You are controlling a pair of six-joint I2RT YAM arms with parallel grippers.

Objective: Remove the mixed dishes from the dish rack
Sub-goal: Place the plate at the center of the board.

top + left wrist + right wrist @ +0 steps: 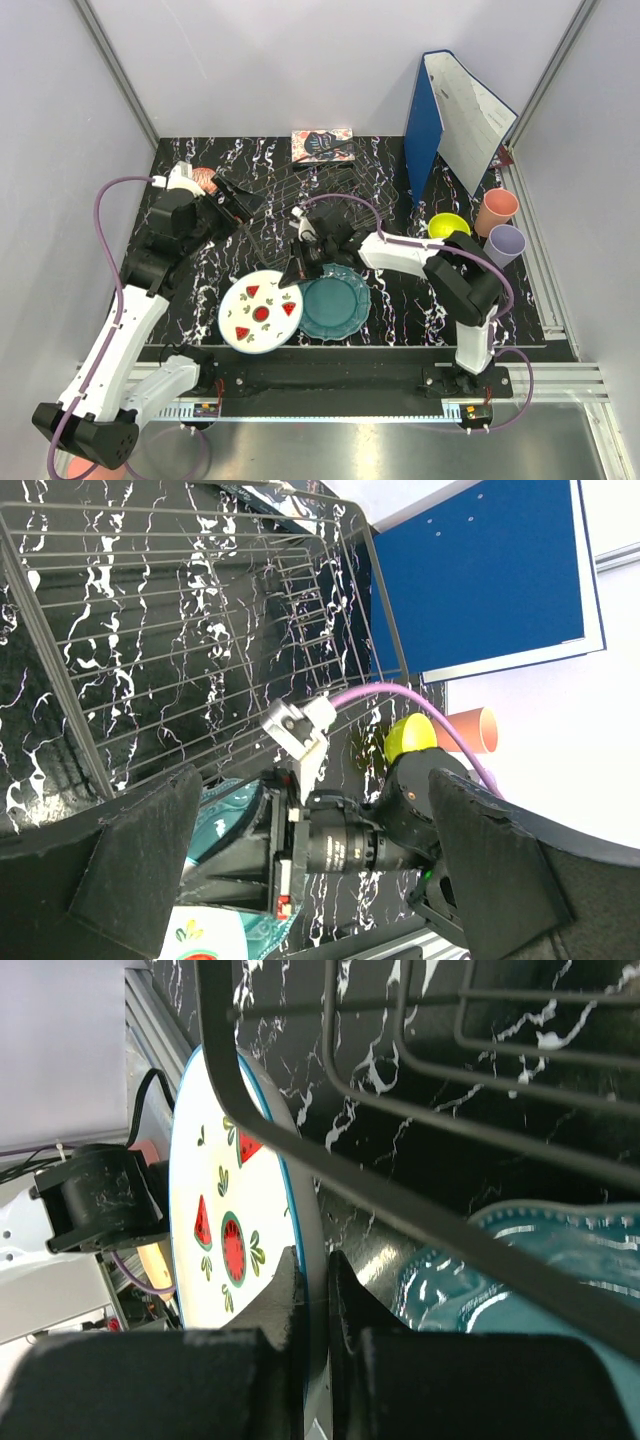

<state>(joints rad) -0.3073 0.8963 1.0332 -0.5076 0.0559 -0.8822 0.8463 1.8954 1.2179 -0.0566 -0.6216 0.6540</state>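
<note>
The grey wire dish rack (300, 205) stands mid-table, and no dish shows in it; it also fills the left wrist view (200, 630). My right gripper (296, 270) is shut on the rim of the white watermelon plate (260, 312), in front of the rack. In the right wrist view its fingertips (312, 1260) pinch that plate's (225, 1210) edge. The teal scalloped plate (335, 305) lies flat beside it. My left gripper (238, 205) is open and empty at the rack's left side. The yellow-green bowl (449, 225), pink cup (496, 208) and lilac cup (504, 243) stand at the right.
A blue binder (455, 120) stands open at the back right. A patterned book (322, 145) lies behind the rack. A pinkish round thing (205, 178) is half hidden behind the left arm. Grey walls close in the left and right sides.
</note>
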